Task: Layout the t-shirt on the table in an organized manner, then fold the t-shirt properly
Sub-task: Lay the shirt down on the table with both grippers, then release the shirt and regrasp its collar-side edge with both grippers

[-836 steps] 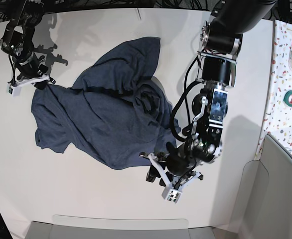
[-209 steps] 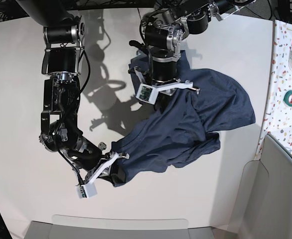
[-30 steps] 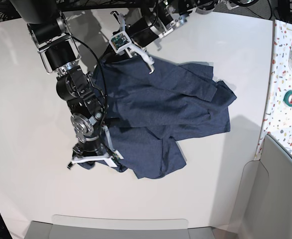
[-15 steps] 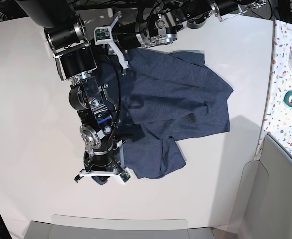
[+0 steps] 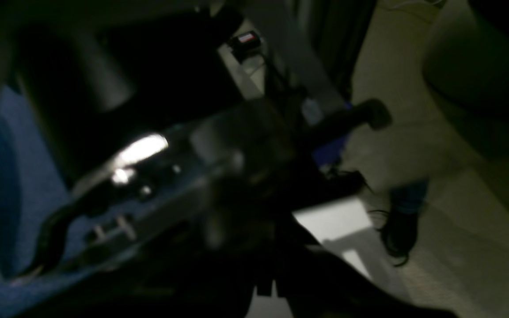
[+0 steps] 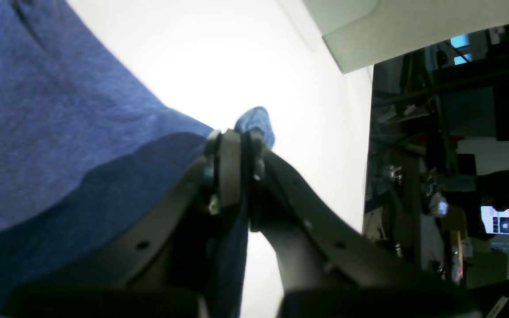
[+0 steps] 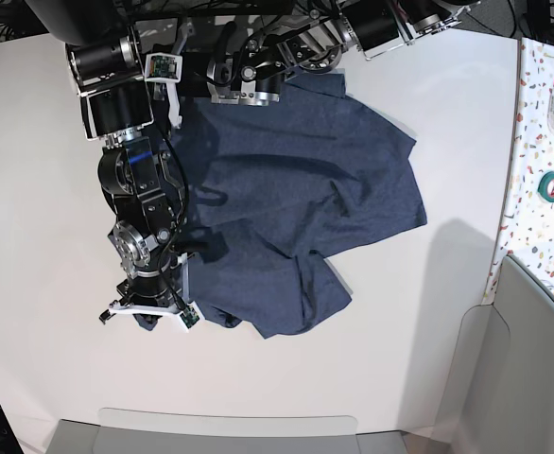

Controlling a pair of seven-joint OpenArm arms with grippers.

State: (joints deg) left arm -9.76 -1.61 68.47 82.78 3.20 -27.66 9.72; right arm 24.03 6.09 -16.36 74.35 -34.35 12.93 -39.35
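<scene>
The right gripper [image 6: 232,150] is closed on a corner of the t-shirt [image 7: 296,199], which stretches toward the left gripper [image 7: 178,90]; its fingers I cannot read.

No text, label or number can be read in any view. The t-shirt [image 7: 296,199] shows only plain navy cloth, with no lettering visible on it. The small stickers on the arms and the screen in the background of the right wrist view are too blurred to read.

Left wrist view dark, blurred; others bright.
</scene>
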